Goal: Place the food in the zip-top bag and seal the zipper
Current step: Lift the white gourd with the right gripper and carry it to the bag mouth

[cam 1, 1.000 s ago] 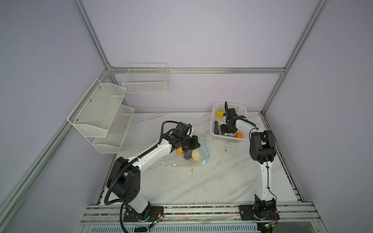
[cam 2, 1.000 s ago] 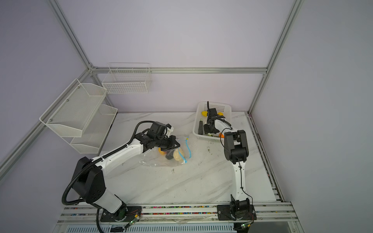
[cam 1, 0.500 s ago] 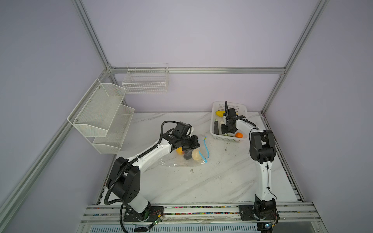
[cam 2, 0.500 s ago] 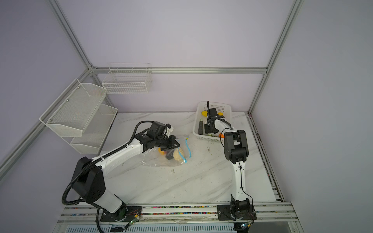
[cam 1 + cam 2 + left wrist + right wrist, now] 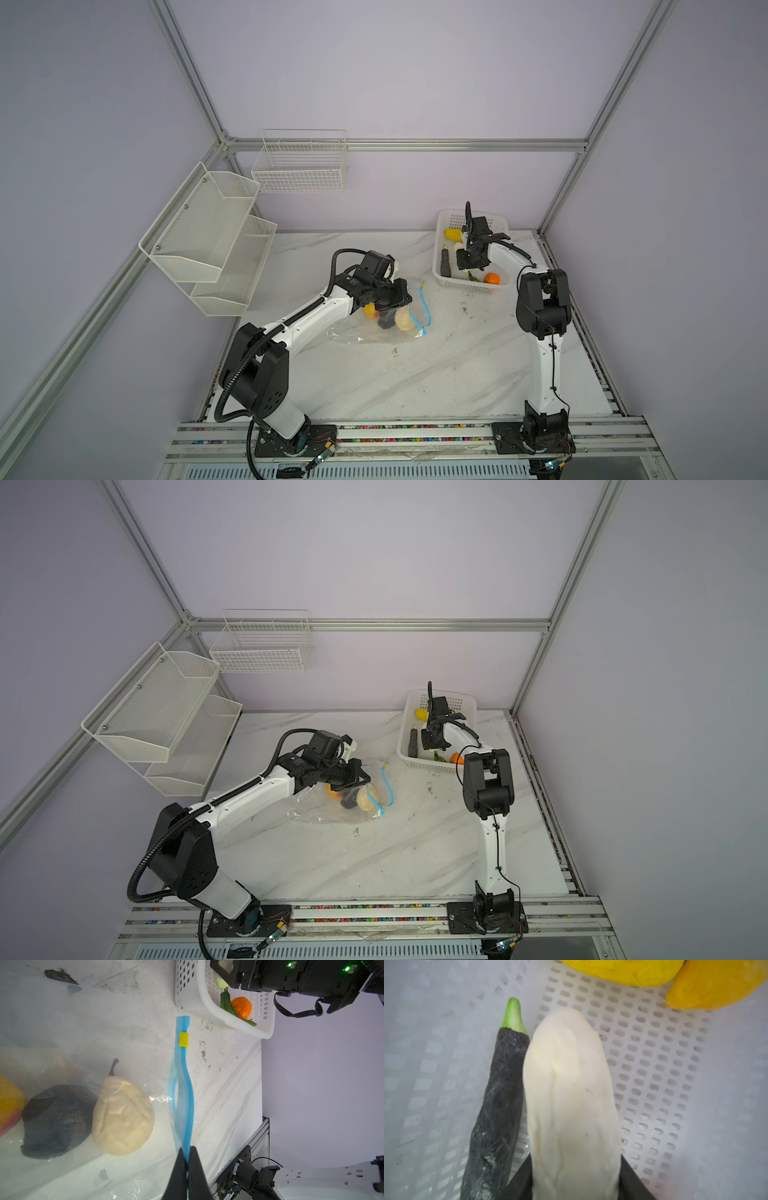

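The zip-top bag point(image 5: 357, 332) lies crinkled at mid-table, with a cream pear point(image 5: 122, 1118), a dark piece point(image 5: 56, 1120) and a yellow-orange piece point(image 5: 8, 1103) of food inside. My left gripper point(image 5: 187, 1152) is shut on the end of the light-blue zipper point(image 5: 184, 1088); the yellow slider point(image 5: 184, 1039) sits at the far end and the mouth gapes slightly. My right gripper point(image 5: 575, 1167) reaches into the white basket point(image 5: 465, 284), its fingers pressed on both sides of a white vegetable point(image 5: 571, 1088). A dark eggplant point(image 5: 500, 1095) lies right beside it.
The basket also holds two yellow pieces point(image 5: 623, 970) and an orange point(image 5: 241, 1006). A tiered mesh shelf point(image 5: 208, 232) hangs on the left wall and a wire basket point(image 5: 299, 166) on the back wall. Frame posts stand at the table corners.
The right gripper's jaws have narrowed onto the white vegetable in the basket. The left arm and the bag have stayed put.
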